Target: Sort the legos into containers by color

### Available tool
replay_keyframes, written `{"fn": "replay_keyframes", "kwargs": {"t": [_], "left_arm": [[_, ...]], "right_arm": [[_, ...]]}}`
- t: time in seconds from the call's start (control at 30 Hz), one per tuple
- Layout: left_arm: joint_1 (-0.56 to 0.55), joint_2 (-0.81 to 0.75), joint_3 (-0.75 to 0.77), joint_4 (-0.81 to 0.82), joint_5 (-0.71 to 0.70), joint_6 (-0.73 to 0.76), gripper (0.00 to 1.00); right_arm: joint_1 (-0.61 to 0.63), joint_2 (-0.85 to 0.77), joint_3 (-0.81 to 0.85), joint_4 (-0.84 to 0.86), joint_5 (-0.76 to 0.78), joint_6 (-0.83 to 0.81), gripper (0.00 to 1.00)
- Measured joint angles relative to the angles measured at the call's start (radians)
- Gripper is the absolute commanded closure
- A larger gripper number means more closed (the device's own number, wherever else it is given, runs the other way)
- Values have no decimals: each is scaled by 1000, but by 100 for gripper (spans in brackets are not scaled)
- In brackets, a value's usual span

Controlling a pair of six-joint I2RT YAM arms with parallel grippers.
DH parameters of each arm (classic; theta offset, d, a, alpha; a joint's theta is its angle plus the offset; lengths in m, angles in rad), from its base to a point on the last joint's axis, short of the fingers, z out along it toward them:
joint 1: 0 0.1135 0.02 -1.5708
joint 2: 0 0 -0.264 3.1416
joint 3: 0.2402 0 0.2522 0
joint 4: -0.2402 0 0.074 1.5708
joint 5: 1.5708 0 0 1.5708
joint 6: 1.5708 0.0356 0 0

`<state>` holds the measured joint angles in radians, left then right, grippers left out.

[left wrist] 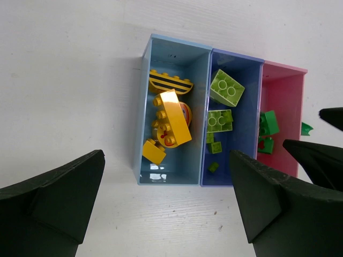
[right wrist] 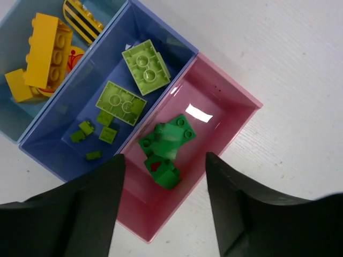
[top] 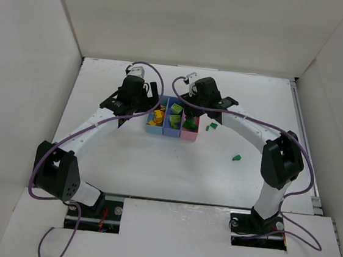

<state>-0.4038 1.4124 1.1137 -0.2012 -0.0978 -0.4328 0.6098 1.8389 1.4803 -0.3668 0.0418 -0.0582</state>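
Left tool [left wrist: 166, 155], right tool [right wrist: 164, 157] both apart by bins [left wrist: 140, 118]; stray green bricks [top: 236, 157] clearest from above.

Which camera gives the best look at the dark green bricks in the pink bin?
The right wrist view: the dark green bricks sit large, mid-frame, in the pink bin. Left wrist shows them small near its right edge; top external shows only a green speck.

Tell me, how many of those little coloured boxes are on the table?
3, joined in a row: the light blue bin, left, with yellow bricks; the periwinkle bin, middle, with lime bricks; the pink bin, right, with dark green bricks. None seems hidden.
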Motion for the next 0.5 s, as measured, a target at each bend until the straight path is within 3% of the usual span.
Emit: {"fn": "replay_keyframes", "kwargs": {"t": [0.3, 0.5], "left_arm": [[7, 0, -10, 5, 0, 2, 0], [18, 0, -10, 14, 6, 2, 0]], "right_arm": [[-11, -68, -16, 0, 37, 31, 31], [-127, -137, -63, -1, 50, 121, 44]]}}
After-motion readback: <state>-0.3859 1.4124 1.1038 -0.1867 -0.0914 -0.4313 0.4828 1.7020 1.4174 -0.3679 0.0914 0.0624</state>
